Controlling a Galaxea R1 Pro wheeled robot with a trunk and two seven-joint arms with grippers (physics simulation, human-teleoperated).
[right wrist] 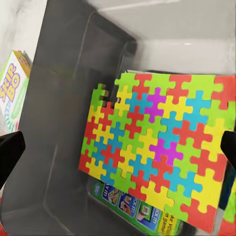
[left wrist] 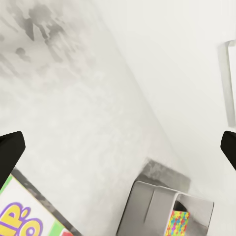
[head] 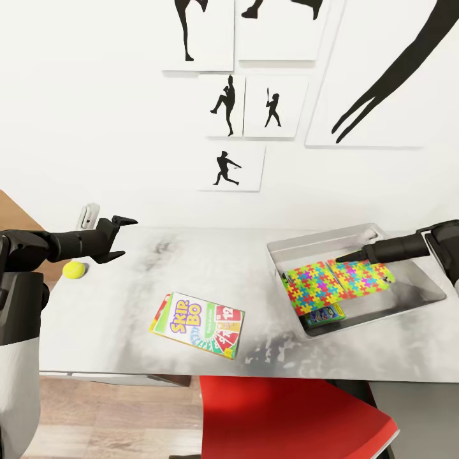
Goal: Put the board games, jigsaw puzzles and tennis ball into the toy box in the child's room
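The toy box (head: pixel 417 290) sits on the table (head: pixel 127 306) at about 3 o'clock from the middle of my head view, a shallow grey tray. Inside it lie two jigsaw puzzles side by side: the nearer puzzle (head: pixel 312 284) toward 9 o'clock in the tray, the second puzzle (head: pixel 364 275) toward 3 o'clock, their edges touching or overlapping. Under the nearer puzzle a blue board game (head: pixel 325 313) pokes out at the tray's 6 o'clock side; in my right wrist view it shows as a green-and-blue printed box (right wrist: pixel 132 206) beneath the slab (right wrist: pixel 157 147).

My right gripper (head: pixel 347 257) hangs over the tray above the puzzles, fingers apart and holding nothing.

The SKIP-BO box (head: pixel 199 325) lies flat on the bare table, well apart from the tray toward 9 o'clock. The tennis ball (head: pixel 74 269) rests near the table's far left edge. My left gripper (head: pixel 124 238) hovers just beside the ball, toward 1 o'clock of it, jaws spread wide and empty.
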